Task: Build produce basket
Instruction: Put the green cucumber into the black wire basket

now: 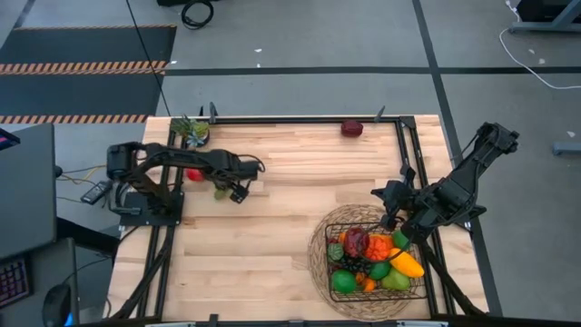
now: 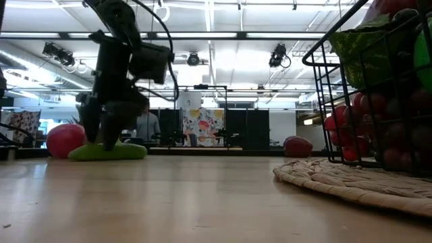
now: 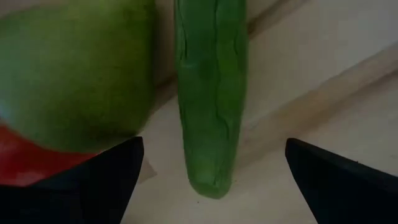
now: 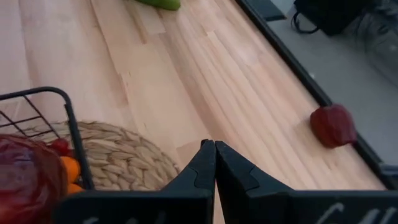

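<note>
Two arms in play, only the left one working. Left pincer [image 1: 229,190] is down at the counter [image 1: 272,227] in the left-centre of the high view, jaws spread wide and empty. In the left wrist view, the long ridged green toy cucumber [image 3: 211,93] lies lengthwise between the two dark fingers [image 3: 106,180], touching neither that I can see. Just beside it sits a rounded green toy fruit [image 3: 74,74] with something red [image 3: 25,162] under its edge. Low view confirms the pincer straddling a green piece on the wood, with a red ball-shaped fruit just behind.

Right pincer [image 1: 392,211] hangs closed, holding nothing, over the upper rim of the black wire-grid rectangular basket [image 1: 329,238]. That basket sits on the round tan woven mat [image 1: 316,263] at lower right of the high view, already well filled with red, orange, yellow and green produce. One dark red fruit [image 1: 352,128] remains at the top edge of the counter, and a leafy green piece [image 1: 192,130] at the upper left corner.

My read: mid-task, pick step on the cucumber, grasp not yet made. Next move calls for closing squarely across the cucumber's width without nudging the neighbouring green fruit, then lifting and carrying across to the basket.
</note>
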Controlling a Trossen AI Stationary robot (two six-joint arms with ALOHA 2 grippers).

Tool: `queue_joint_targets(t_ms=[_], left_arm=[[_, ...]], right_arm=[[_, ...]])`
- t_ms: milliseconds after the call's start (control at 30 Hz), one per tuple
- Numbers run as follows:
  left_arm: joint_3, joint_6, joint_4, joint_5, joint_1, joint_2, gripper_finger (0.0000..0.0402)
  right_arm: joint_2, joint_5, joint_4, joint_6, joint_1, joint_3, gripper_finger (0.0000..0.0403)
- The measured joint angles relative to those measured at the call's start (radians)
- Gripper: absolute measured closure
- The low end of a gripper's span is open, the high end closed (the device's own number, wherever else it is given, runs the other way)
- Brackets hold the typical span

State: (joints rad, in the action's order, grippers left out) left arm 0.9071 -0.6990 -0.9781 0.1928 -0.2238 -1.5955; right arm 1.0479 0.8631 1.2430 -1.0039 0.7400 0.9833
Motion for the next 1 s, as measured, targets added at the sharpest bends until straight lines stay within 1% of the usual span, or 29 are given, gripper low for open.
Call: queue_joint_targets(t_ms=[100, 200, 333, 433, 600, 667, 833, 1000], left_arm=[[-0.001, 0.005, -0.003, -0.006, -0.032, 0.038, 0.0002], [0.000, 0.022, 0.064, -0.021, -0.052, 0.051, 0.0002], [0.000, 0.079, 0.159, -0.102, -0.062, 0.052, 0.0002], [0.001, 0.093, 0.149, -0.092, -0.084, 0.052, 0.0002], [0.001, 0.131, 0.099, -0.009, -0.137, 0.052, 0.0002], [0.001, 0.138, 0.101, 0.005, -0.155, 0.052, 0.0002], [0.001, 0.154, 0.155, -0.042, -0.169, 0.052, 0.0002], [-0.002, 0.172, 0.157, -0.080, -0.164, 0.052, 0.0002]], right_arm=[[0.010, -0.026, -0.011, -0.022, 0.000, 0.000, 0.0386], [0.033, -0.046, -0.029, -0.022, 0.001, 0.000, 0.0386], [0.070, -0.063, -0.044, -0.022, 0.001, 0.000, 0.0386], [0.096, -0.083, -0.048, -0.024, 0.001, 0.000, 0.0386], [0.125, -0.102, -0.062, -0.023, 0.001, 0.000, 0.0386], [0.133, -0.107, -0.064, -0.023, 0.001, 0.000, 0.0386], [0.139, -0.138, -0.069, -0.025, 0.001, 0.000, 0.0386], [0.139, -0.151, -0.072, -0.024, 0.003, 0.000, 0.0386]])
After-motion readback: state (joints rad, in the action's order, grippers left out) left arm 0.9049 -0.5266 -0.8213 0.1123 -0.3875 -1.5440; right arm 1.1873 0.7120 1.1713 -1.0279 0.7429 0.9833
